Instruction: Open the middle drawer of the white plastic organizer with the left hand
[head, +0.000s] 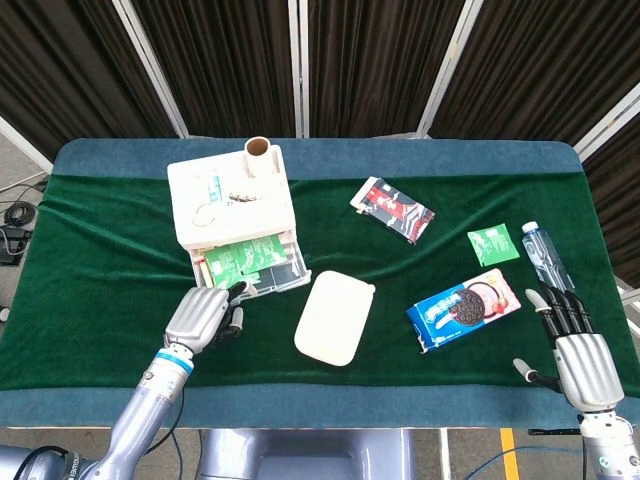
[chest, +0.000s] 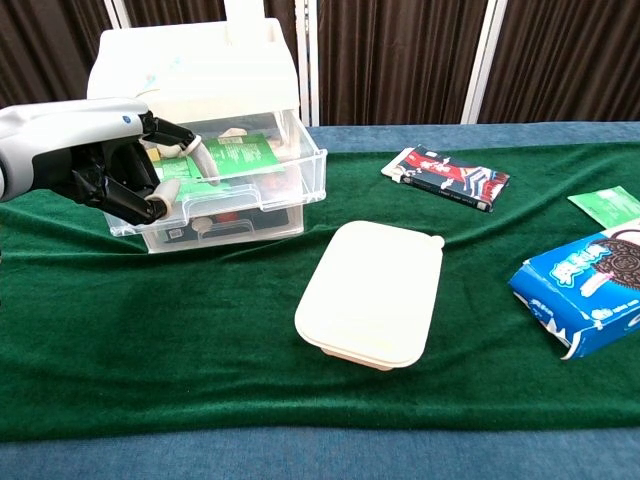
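Observation:
The white plastic organizer (head: 228, 205) (chest: 195, 75) stands at the back left of the green cloth. Its clear middle drawer (head: 252, 266) (chest: 245, 170) is pulled out and shows green packets inside. My left hand (head: 201, 316) (chest: 108, 165) is at the drawer's front left corner, its fingertips (chest: 188, 150) hooked over the front rim and the thumb underneath. The bottom drawer (chest: 225, 222) is pushed in. My right hand (head: 577, 347) is held up over the table's near right edge, fingers apart, holding nothing; the chest view does not show it.
A cream lidded box (head: 335, 318) (chest: 372, 295) lies just right of the drawer. Further right are a blue cookie pack (head: 465, 308) (chest: 590, 285), a dark snack packet (head: 392, 208) (chest: 445, 177), a green sachet (head: 493, 243) and a water bottle (head: 545, 255). A cardboard roll (head: 258, 150) stands on the organizer.

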